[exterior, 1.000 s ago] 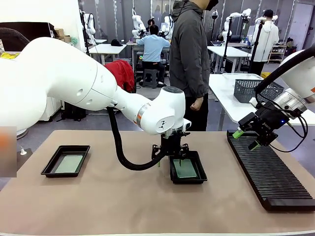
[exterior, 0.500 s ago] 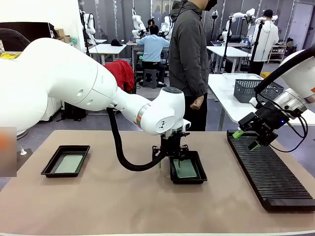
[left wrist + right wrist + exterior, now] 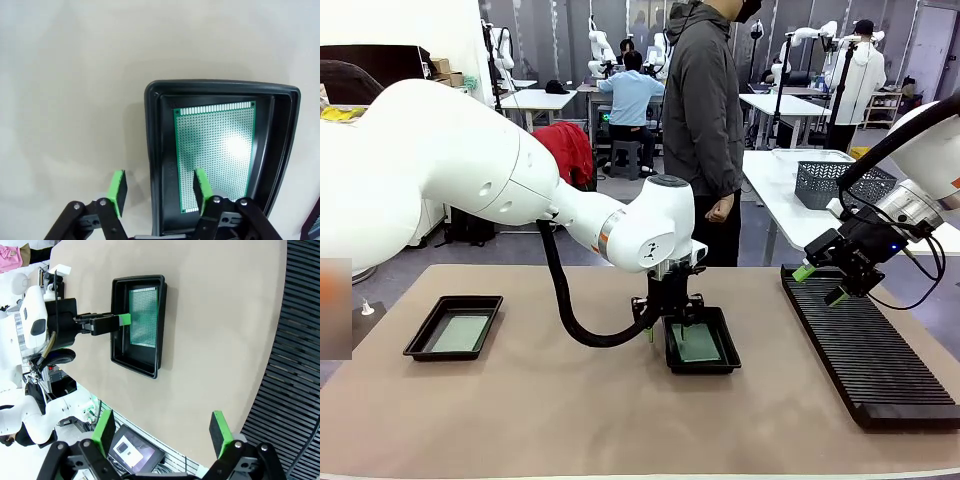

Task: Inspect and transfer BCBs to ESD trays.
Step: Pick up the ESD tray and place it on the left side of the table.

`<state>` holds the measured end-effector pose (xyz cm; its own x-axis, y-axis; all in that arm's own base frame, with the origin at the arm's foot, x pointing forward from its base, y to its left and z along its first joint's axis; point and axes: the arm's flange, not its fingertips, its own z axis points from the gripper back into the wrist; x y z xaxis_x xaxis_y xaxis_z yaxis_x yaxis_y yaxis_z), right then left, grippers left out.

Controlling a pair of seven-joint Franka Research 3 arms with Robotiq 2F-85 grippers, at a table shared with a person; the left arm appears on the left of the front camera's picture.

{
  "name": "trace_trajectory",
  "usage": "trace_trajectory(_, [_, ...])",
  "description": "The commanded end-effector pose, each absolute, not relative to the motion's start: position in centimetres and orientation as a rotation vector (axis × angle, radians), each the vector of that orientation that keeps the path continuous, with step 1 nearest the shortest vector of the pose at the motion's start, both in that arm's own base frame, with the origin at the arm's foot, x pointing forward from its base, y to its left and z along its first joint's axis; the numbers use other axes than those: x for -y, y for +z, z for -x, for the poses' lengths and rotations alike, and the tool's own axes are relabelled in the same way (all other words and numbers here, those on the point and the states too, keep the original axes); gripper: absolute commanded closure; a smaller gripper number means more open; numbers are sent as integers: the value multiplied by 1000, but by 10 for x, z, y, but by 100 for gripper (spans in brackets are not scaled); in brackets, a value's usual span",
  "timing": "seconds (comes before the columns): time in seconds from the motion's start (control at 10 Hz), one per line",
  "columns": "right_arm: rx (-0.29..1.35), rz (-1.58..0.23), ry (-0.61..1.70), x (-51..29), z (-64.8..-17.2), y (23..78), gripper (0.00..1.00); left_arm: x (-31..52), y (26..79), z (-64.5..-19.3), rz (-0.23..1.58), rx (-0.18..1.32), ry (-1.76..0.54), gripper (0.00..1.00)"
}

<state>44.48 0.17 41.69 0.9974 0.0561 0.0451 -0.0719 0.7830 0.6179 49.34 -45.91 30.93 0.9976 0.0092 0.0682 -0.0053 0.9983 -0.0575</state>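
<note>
Two black ESD trays lie on the table. The middle tray holds a green BCB, and the left tray holds another BCB. My left gripper hangs low over the middle tray's left side. In the left wrist view the left gripper is open and straddles the tray's wall, one finger inside over the BCB and one outside, neither touching. My right gripper hovers open and empty above the ribbed rack. From the right wrist, the right gripper looks down at the same tray and BCB.
The long black slotted rack runs along the table's right side. A person stands at the far edge behind the middle tray. A grey mesh basket sits on another table at the back right. Bare table lies between the two trays.
My left gripper's fingers have drawn closer together around the tray's left wall. Both arms stay where they were, and the right gripper stays open.
</note>
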Motion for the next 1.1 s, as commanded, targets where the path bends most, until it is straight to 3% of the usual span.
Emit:
trace_trajectory(0.0, [28, -653, 47, -3, -446, 418, 0, 455, 308, -499, 76, 45, -1, 36])
trace_trajectory(0.6, [28, -653, 47, -3, -446, 418, 0, 450, 311, -505, 77, 41, -21, 60])
trace_trajectory(0.7, [28, -653, 47, -3, -446, 418, 0, 450, 311, -506, 75, 40, -26, 59])
trace_trajectory(0.8, [28, -653, 47, -3, -446, 418, 0, 451, 311, -507, 73, 36, -30, 68])
trace_trajectory(0.9, [28, -653, 47, -3, -446, 418, 0, 451, 311, -507, 70, 34, -37, 67])
trace_trajectory(1.0, [28, -653, 47, -3, -446, 418, 0, 452, 311, -508, 67, 30, -41, 76])
